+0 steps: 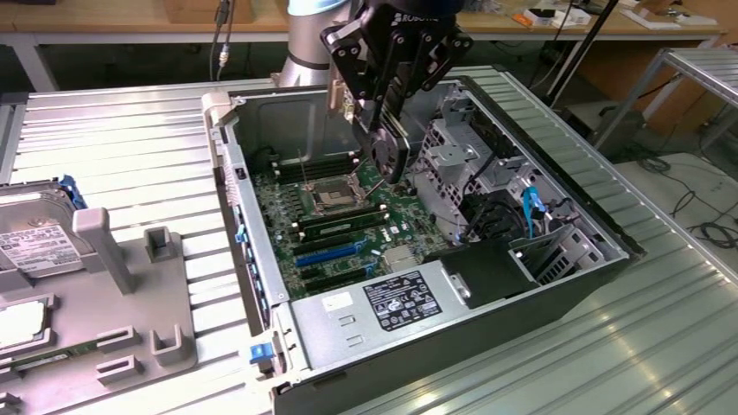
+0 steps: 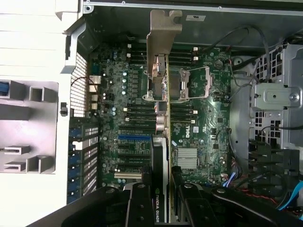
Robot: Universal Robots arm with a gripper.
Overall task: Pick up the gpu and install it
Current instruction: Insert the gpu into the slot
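The gripper (image 2: pixel 163 191), clamped on the gpu (image 2: pixel 160 151), holds it lengthwise above the motherboard (image 2: pixel 203 118); the blue slot (image 2: pixel 134 137) lies nearer the case wall (image 2: pixel 78 94).

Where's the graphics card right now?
In the exterior view, the gpu hangs edge-down in the gripper over the open computer case, high above the motherboard.
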